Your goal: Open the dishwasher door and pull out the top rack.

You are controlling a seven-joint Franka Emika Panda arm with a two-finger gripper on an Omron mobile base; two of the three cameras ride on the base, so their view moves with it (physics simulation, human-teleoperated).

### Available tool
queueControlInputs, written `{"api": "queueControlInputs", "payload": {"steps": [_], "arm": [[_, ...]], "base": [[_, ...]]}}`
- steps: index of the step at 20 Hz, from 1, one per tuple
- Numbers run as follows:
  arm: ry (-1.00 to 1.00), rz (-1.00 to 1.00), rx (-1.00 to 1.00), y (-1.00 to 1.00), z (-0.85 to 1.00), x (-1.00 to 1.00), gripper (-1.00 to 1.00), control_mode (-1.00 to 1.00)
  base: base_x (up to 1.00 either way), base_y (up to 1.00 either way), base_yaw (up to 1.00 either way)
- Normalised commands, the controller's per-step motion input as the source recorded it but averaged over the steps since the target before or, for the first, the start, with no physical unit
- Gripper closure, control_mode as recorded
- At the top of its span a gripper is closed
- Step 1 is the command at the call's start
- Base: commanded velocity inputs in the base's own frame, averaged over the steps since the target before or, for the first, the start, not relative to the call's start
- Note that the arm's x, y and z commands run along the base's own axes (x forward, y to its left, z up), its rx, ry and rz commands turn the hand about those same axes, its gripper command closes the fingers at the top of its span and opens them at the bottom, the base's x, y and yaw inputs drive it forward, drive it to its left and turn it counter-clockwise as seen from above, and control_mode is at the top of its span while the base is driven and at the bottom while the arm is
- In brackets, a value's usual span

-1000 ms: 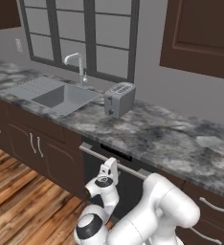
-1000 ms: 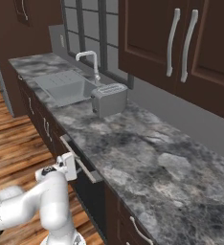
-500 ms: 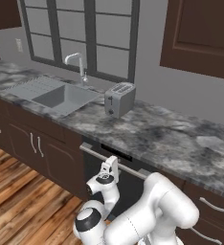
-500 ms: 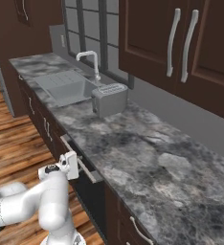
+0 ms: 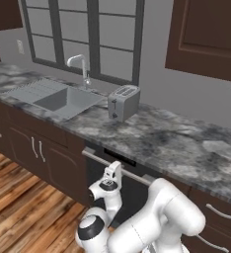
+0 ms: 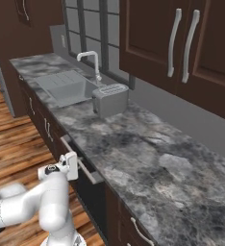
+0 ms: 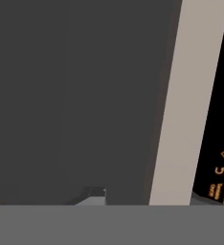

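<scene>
Where orange symbols mark the control strip (image 7: pixel 218 172), unreadable glyphs beside the handle (image 7: pixel 181 124).

Small orange markings are seen on the dark control strip (image 7: pixel 219 167) of the dishwasher door (image 7: pixel 75 95) in the hand view: an angle-like sign and a curved, arrow-like symbol, with tiny lettering below that is too small to be read.

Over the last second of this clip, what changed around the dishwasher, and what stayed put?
The gripper moved slightly up to the dishwasher door and sits at its silver bar handle; whether it has clamped the bar cannot be told. The door is still shut; toaster and sink unchanged.
</scene>
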Motion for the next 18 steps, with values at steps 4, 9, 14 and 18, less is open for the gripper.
{"api": "queueControlInputs", "payload": {"steps": [4,9,14,18], "arm": [[0.00,-0.02,0.00,0.73,-0.52,-0.34,1.00,-1.00],[0.00,-0.02,0.00,0.81,-0.53,-0.49,1.00,-1.00],[0.00,-0.03,0.00,0.83,-0.51,-0.47,1.00,-1.00],[0.00,-0.03,0.00,0.85,-0.51,-0.46,1.00,-1.00]], "base": [[0.00,0.00,0.00],[0.00,0.00,0.00],[0.00,0.00,0.00],[0.00,0.00,0.00]]}}
